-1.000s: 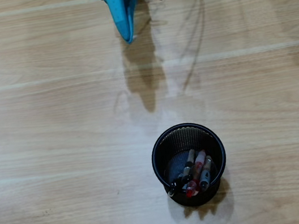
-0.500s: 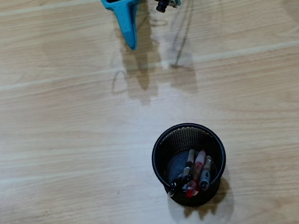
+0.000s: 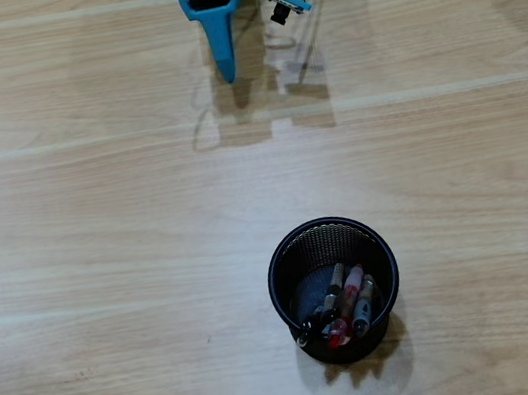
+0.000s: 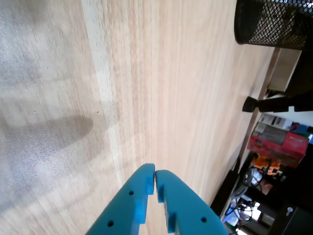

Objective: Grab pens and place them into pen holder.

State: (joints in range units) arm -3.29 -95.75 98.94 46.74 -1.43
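At the table's (image 3: 65, 221) far edge, the tool (image 3: 228, 74) (jaws closed, empty) points toward the pen holder (image 3: 326, 238).

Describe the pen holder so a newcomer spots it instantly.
In the overhead view, start from the wooden table and look lower centre, well away from the blue gripper at the top. The pen holder is a round black mesh cup, the only container, with pens inside.

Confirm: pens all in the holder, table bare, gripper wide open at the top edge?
Not quite. The gripper is shut, its fingertips touching in the wrist view. The pens are in the pen holder, and the gripper does sit at the overhead view's top edge.
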